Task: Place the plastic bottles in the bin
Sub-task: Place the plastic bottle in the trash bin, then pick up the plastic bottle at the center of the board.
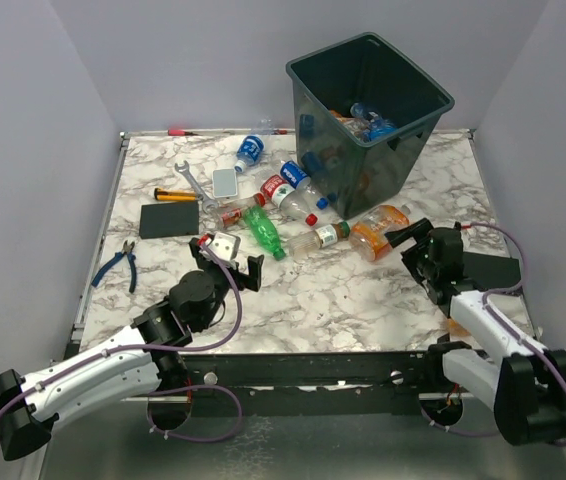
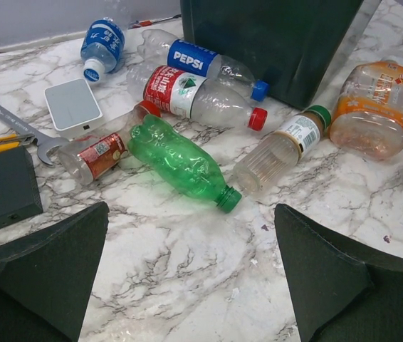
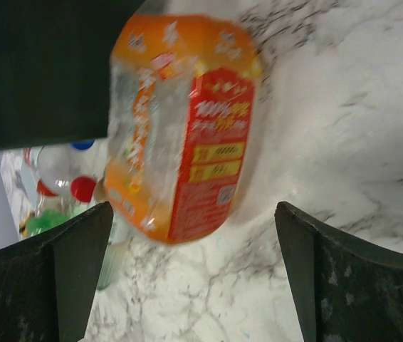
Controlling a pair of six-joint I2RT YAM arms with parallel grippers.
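Note:
Several plastic bottles lie left of and in front of the bin [image 1: 308, 70]; more lie inside it. In the row are a blue-labelled one [image 1: 251, 152], a Pepsi one [image 1: 298, 178], a red-labelled one [image 1: 285, 195], a green one [image 1: 263, 232], a clear green-capped one [image 1: 321, 238] and an orange one [image 1: 378, 231]. My left gripper [image 1: 229, 257] stands open just short of the green bottle [image 2: 180, 162], nothing between its fingers. My right gripper [image 1: 410, 240] is open too, facing the orange bottle [image 3: 180, 121], which lies beyond its fingertips beside the bin wall [image 3: 38, 71].
A wrench [image 1: 195, 182], a small grey box [image 1: 224, 182], a yellow-handled tool [image 1: 175, 195] and a black slab [image 1: 169, 218] lie at the left. Blue pliers [image 1: 118, 262] rest near the left edge. Another dark slab [image 1: 488, 268] sits by the right arm.

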